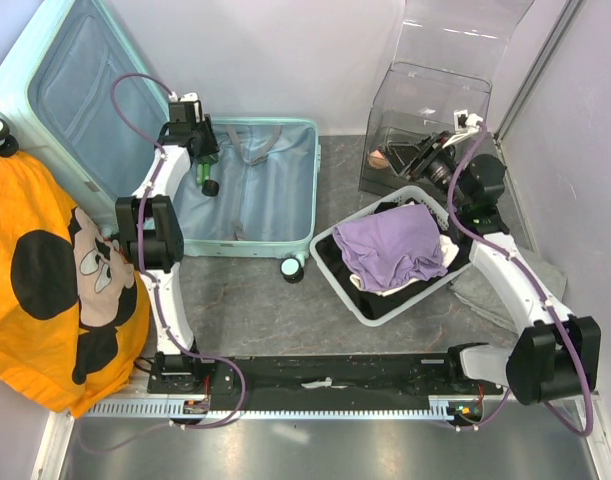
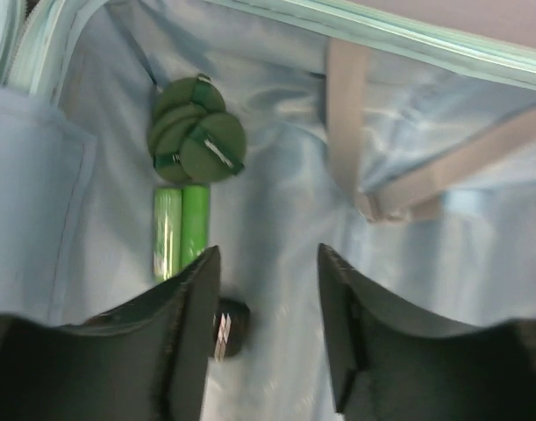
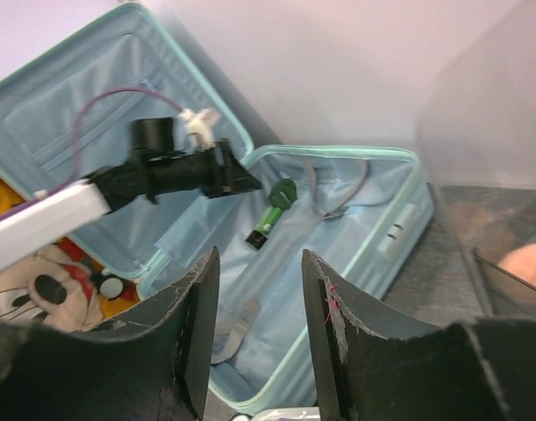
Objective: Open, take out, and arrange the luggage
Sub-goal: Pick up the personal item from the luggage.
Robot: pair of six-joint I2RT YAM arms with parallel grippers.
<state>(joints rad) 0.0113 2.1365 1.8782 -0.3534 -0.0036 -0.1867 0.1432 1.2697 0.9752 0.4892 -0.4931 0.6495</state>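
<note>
White arms [image 1: 171, 312], black joints [image 1: 151, 232], purple cables [image 1: 135, 77]

Bright, even light, faint shadows; glare streaks the clear plastic box [image 1: 455, 70], and the left wrist view is blurred.

A plain back wall [image 1: 285, 60] of pale lavender-white met a right-hand wall [image 1: 595, 180] of the same tone, both evenly lit by soft, diffuse light that cast only faint shadows. Below them lay a mottled grey surface [image 1: 245, 310] like stone or concrete. Along the near edge ran a metal strip [image 1: 315, 455], possibly brushed steel, with a dull sheen.
</note>
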